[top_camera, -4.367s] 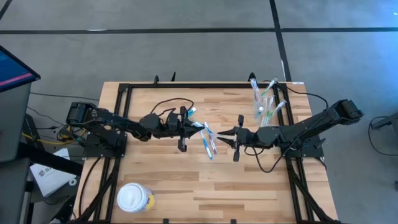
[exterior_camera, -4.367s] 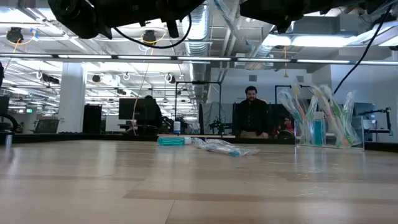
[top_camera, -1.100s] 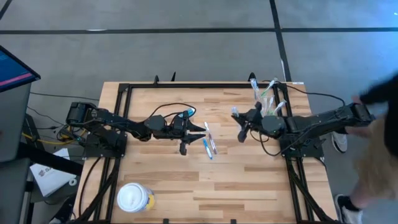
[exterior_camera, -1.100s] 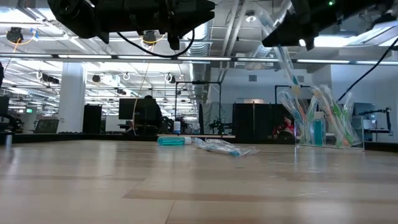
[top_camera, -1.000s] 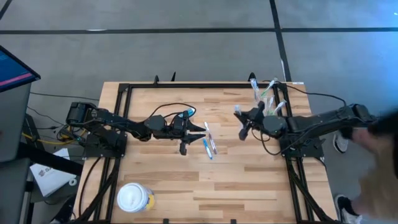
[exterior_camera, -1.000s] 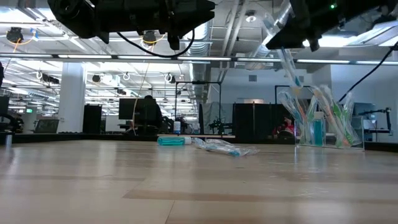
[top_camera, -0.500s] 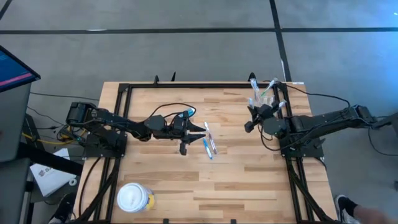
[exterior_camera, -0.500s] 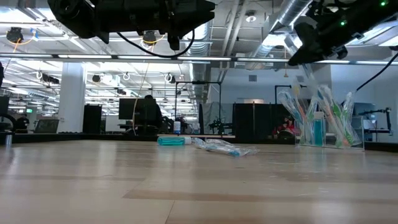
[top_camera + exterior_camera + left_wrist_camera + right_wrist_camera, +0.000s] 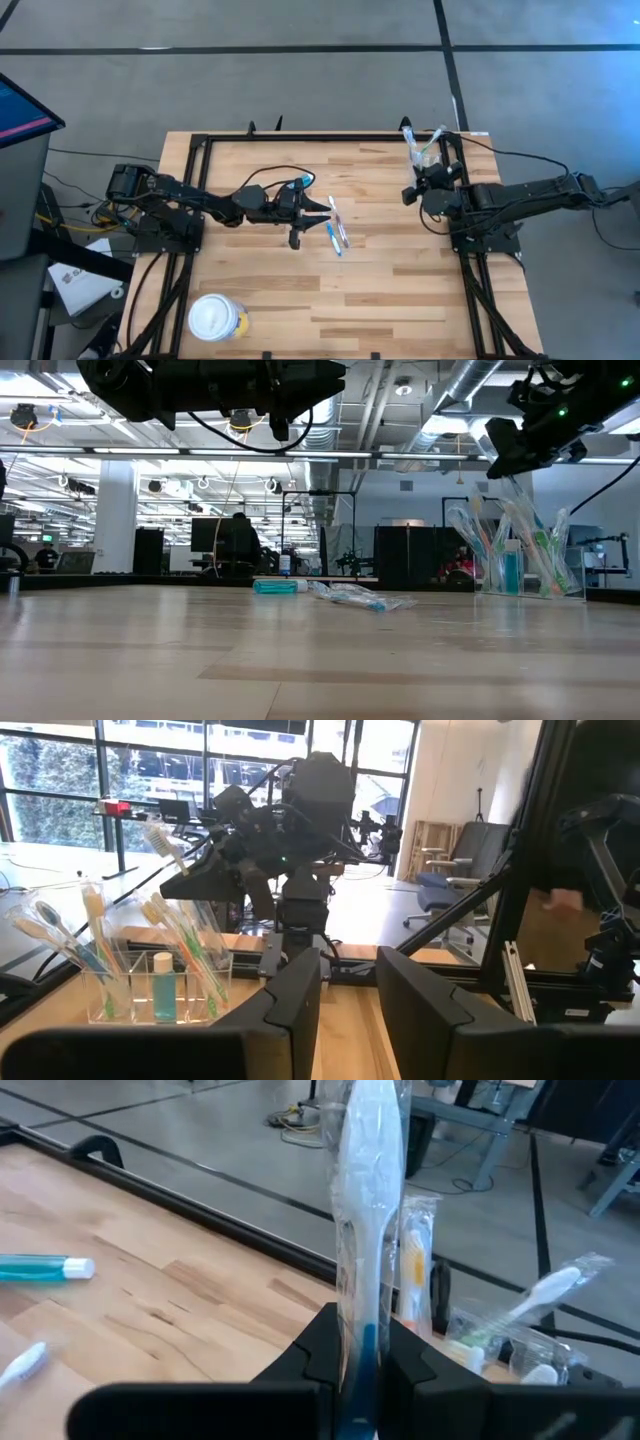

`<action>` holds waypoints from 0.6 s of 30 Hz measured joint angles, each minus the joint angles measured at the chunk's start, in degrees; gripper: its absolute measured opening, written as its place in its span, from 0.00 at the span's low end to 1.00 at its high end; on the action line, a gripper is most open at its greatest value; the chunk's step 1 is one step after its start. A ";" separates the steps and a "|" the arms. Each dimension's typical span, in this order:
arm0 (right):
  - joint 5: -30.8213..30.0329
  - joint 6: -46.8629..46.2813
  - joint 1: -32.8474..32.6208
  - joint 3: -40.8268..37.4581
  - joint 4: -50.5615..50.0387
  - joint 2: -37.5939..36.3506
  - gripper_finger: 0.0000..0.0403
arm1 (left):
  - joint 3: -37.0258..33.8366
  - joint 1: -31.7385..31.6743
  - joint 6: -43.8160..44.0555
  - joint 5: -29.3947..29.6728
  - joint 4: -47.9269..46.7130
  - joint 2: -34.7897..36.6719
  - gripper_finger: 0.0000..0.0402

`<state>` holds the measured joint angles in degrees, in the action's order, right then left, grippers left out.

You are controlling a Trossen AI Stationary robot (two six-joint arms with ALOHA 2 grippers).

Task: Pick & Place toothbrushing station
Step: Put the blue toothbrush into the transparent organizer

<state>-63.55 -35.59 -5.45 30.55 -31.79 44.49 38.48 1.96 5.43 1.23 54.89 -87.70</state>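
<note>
The right gripper (image 9: 362, 1342), clamped on a plastic-wrapped white-and-blue toothbrush (image 9: 365, 1200), hangs over the clear holder (image 9: 428, 150), apparently not inside; the left gripper (image 9: 347, 982) hovers parted mid-table.

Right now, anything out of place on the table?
Yes. Wrapped toothbrushes and a tube lie loose mid-table, apart from the clear holder at the far right corner where the other brushes stand. The right gripper holds one wrapped brush by the holder. A white-lidded tub sits alone at the near left edge.
</note>
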 joint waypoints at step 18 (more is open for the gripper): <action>11.54 20.33 3.46 0.02 14.55 -6.64 0.05 | 0.00 -0.15 -0.01 0.00 -0.02 0.00 0.24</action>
<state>-52.01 -15.26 -2.00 30.57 -17.25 37.85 38.48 1.80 5.43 1.23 54.87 -87.70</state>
